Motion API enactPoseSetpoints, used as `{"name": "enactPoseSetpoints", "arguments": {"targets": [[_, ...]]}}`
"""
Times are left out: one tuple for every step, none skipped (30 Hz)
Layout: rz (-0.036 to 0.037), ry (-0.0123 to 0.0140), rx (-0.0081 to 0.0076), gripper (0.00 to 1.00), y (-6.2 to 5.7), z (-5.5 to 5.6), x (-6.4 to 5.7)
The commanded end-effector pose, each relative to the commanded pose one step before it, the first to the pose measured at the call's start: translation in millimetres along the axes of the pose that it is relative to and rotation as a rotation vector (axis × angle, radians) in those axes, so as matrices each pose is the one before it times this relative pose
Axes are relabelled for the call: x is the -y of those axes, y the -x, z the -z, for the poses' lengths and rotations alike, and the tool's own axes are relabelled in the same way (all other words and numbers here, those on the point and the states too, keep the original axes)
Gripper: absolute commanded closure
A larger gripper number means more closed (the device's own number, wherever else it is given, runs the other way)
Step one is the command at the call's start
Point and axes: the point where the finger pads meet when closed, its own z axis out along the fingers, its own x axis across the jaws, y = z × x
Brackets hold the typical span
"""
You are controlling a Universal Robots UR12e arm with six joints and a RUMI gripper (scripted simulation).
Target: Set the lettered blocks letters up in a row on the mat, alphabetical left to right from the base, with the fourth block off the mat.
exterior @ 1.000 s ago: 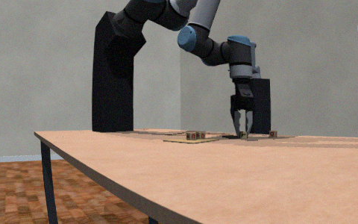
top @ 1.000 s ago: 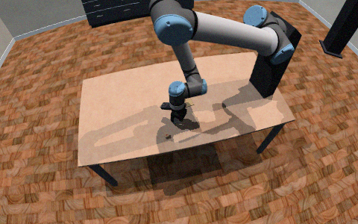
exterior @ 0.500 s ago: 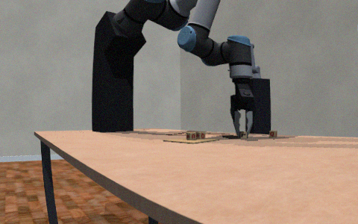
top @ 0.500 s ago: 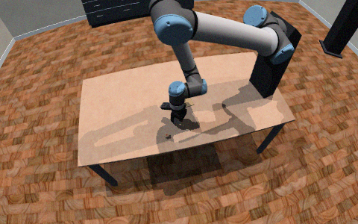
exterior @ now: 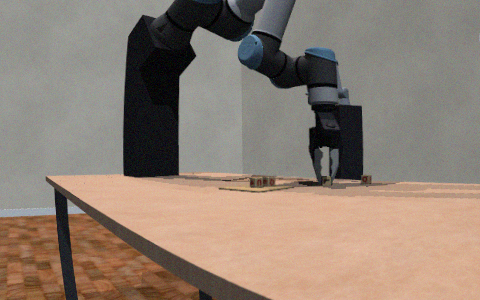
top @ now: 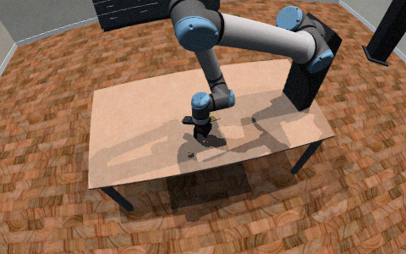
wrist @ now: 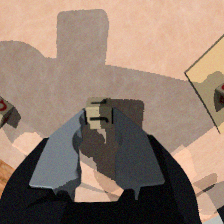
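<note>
In the wrist view the hand (wrist: 98, 150) points straight down at the surface (wrist: 150, 45), and its two grey fingers are clenched on a small pale block (wrist: 98, 114) that sits on the surface right between their tips; the mark on its top face is too shadowed to read. To one side of the hand, near the edge of that view, a second block (wrist: 4, 109) with a red mark lies well apart on the bare surface. On the opposite side a corner of the tan mat (wrist: 207, 82) reaches in, carrying a block with a red letter that is cut off by the frame. From the exterior view, the hand (exterior: 325, 176) stands upright with the gripped block (exterior: 327, 180) low at the surface; on the mat (exterior: 254, 189) two blocks (exterior: 262, 181) rest side by side, touching or nearly so, and the lone block (exterior: 366, 179) lies beyond the hand's other side, off the mat.
</note>
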Motion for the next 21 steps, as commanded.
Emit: {"name": "enactPoseSetpoints", "arguments": {"targets": [[0.00120, -0.00215, 0.00322, 0.95, 3.19, 2.23, 0.43], [-0.00043, 0.00098, -0.00109, 0.95, -0.95, 1.73, -0.79], [-0.00056, 0.00119, -0.00139, 0.95, -1.18, 2.06, -0.73], [-0.00021, -0.00029, -0.00020, 0.95, -0.35, 2.83, 0.43], [-0.00027, -0.00038, -0.00025, 0.95, -0.45, 3.59, 0.55], [0.00015, -0.00008, -0.00003, 0.95, -0.12, 4.33, 0.14], [0.00017, 0.00000, 0.00000, 0.95, 0.00, 5.01, -0.02], [0.00000, 0.00000, 0.00000, 0.95, -0.01, 5.59, -0.02], [0.00000, 0.00000, 0.00000, 0.95, -0.01, 6.06, -0.03], [0.00000, 0.00000, 0.00000, 0.95, -0.01, 6.40, -0.03], [0.00000, 0.00000, 0.00001, 0.95, -0.01, 6.61, -0.02], [0.00000, 0.00000, 0.00001, 0.95, -0.01, 6.68, -0.03], [0.00000, 0.00000, 0.00000, 0.95, 0.00, 0.00, 0.00], [0.00000, 0.00000, 0.00000, 0.95, 0.00, 0.00, 0.00], [0.00000, 0.00000, 0.00001, 0.95, -0.01, 6.62, -0.02], [0.00000, 0.00000, 0.00001, 0.95, -0.01, 6.42, -0.02], [0.00000, 0.00000, 0.00001, 0.95, -0.01, 6.10, -0.03], [0.00000, 0.00000, 0.00001, 0.95, -0.01, 5.67, -0.02], [0.00000, 0.00000, 0.00000, 0.95, -0.01, 5.15, -0.02], [0.00000, 0.00000, 0.00000, 0.95, -0.01, 4.55, -0.02], [0.00000, 0.00000, 0.00000, 0.95, -0.01, 3.89, -0.02]]}}
